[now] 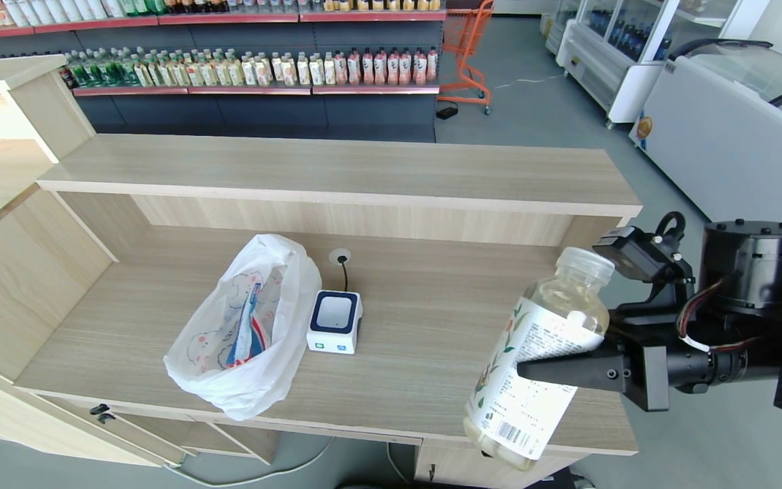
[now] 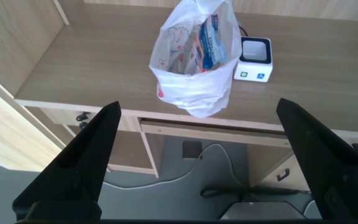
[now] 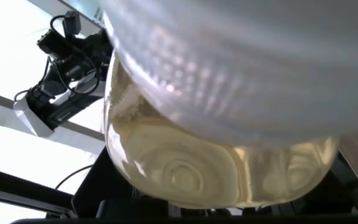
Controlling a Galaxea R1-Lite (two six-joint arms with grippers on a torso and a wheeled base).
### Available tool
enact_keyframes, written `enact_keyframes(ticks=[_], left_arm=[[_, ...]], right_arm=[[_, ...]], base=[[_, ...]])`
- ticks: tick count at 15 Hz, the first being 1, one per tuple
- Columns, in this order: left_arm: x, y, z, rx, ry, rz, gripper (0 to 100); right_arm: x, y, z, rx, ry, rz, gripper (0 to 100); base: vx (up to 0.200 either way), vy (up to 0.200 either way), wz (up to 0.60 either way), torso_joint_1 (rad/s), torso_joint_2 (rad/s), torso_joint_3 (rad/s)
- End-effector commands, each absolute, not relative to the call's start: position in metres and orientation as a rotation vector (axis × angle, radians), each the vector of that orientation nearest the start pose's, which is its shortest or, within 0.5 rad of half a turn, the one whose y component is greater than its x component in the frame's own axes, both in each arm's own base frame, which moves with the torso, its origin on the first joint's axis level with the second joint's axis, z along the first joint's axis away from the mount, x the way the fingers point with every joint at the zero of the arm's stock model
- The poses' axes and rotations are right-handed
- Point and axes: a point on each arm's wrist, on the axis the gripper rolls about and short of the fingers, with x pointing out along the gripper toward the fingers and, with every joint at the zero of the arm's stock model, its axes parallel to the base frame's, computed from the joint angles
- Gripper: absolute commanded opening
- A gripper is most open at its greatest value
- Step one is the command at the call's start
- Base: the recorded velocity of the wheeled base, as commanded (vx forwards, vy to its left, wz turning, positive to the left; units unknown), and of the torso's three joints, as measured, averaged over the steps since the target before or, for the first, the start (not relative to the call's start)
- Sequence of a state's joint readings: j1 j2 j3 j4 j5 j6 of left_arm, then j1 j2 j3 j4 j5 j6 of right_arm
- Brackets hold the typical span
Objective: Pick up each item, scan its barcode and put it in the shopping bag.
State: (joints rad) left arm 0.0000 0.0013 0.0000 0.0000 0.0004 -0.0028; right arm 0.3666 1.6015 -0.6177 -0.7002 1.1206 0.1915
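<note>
The bottle, tilted and barcode showing, sits at the head view's lower right, clamped by the right gripper, well right of the scanner and shopping bag; the left gripper hangs spread wide.

One bottle in my grasp; on the one counter, one bag, one scanner, one cable. Behind: one orange cart, at least two freezers, shelf bottles too many to count. Packets inside the bag: number unclear.
</note>
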Motion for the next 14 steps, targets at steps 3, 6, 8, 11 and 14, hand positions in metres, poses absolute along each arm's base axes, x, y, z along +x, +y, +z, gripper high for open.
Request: enact_keyframes(ticks=[3,6,8,11,14], left_arm=[[-0.0227,0.0000,0.0755,-0.003,0.002,0.000,100],[-0.0227,0.0000,0.0755,-0.003,0.002,0.000,100],[-0.0227,0.0000,0.0755,-0.003,0.002,0.002,100],[-0.0227,0.0000,0.0755,-0.003,0.002,0.000,100],[-0.0227,0.0000,0.0755,-0.003,0.002,0.002,100]], right_arm=[[0.2287,0.1112,0.1744,0.269,0.425,1.452,0],[0.2286,0.1111,0.1734,0.272,0.429,1.450,0],[0.2286,0.1111,0.1734,0.272,0.429,1.450,0],[0.2282,0.1110,0.1734,0.272,0.429,1.449,0],[0.2283,0.1110,0.1734,0.270,0.428,1.447,0]], base=[[0.000,0.000,0.00,0.000,0.00,0.000],[0.000,0.000,0.00,0.000,0.00,0.000],[0.000,0.000,0.00,0.000,0.00,0.000],[0.000,0.000,0.00,0.000,0.00,0.000],[0.000,0.000,0.00,0.000,0.00,0.000]])
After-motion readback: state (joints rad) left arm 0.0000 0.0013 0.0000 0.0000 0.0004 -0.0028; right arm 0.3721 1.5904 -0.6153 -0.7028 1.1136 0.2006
